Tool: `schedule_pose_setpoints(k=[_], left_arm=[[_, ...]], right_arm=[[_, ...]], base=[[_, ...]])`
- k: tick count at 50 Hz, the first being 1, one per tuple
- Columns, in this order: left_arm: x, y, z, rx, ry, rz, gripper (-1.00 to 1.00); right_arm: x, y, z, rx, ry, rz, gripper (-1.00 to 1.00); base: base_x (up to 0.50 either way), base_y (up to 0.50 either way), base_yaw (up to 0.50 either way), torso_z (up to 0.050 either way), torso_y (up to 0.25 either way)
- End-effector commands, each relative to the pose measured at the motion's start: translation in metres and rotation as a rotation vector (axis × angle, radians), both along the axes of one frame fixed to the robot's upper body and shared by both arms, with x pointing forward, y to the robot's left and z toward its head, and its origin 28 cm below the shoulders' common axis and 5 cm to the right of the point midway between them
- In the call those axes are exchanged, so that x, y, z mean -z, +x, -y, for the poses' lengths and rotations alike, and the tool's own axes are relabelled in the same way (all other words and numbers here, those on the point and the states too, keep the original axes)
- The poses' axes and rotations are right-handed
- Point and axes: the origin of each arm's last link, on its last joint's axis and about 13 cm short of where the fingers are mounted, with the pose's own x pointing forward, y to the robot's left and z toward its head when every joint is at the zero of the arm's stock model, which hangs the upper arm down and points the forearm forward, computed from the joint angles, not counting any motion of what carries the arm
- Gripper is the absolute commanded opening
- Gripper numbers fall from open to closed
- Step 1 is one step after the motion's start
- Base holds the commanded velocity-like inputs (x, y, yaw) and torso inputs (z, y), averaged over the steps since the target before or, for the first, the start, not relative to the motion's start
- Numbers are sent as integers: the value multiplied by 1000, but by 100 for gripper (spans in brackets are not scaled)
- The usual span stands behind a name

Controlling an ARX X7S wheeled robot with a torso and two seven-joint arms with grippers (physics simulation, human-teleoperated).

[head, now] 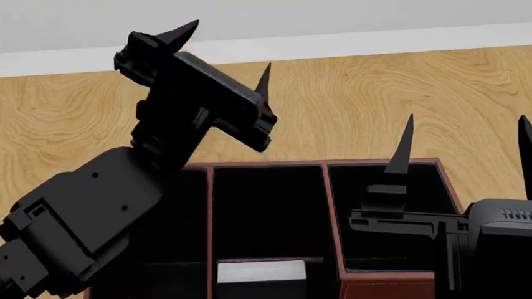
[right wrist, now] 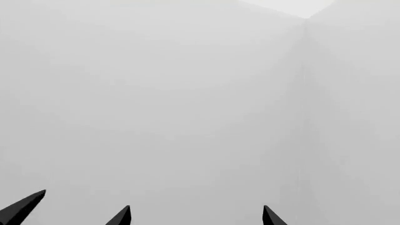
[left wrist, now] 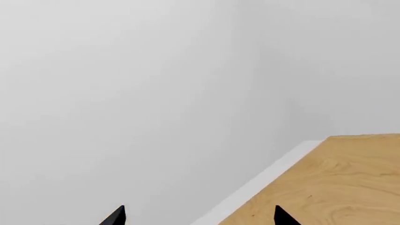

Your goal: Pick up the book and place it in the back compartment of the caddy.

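In the head view both arms are raised above the caddy (head: 332,187), a dark red-brown box with a black interior that stands on the wooden counter (head: 374,99). The left end effector (head: 228,53) points up and away with its fingers spread and nothing between them. The right end effector (head: 465,140) also stands upright with its pointed fingers well apart and empty; its wrist view shows only blank wall beyond the fingertips. A white-topped block at the lower edge of the head view, sitting in the caddy's middle column just on the near side of a reddish cross divider, is probably the book (head: 260,271) showing its page edges, though it is cut off by the frame and I cannot be sure. If so, the book already rests in the short section nearest the robot; whether that section is the back compartment cannot be told from here. The step in hand looks like the close of placing, with both arms clear. The next move calls for confirming that the book sits fully down in its section, and for keeping the arms clear of the dividers.
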Motion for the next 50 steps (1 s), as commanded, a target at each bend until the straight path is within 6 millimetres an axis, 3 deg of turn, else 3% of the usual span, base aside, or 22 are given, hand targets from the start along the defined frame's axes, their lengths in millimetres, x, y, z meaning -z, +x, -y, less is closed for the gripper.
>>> schedule_pose_setpoints(k=[1, 39, 50], left_arm=[[2, -10, -6, -50, -87, 72, 100], [13, -54, -38, -84, -96, 121, 100], [17, -73, -44, -81, -127, 146, 100]], right_arm=[[0, 0, 0, -1, -1, -1, 100], [2, 5, -4, -12, -11, -18, 100], [-2, -2, -4, 2, -20, -12, 100]], base=[[0, 0, 0, 0, 0], [0, 0, 0, 0, 0], [0, 0, 0, 0, 0]])
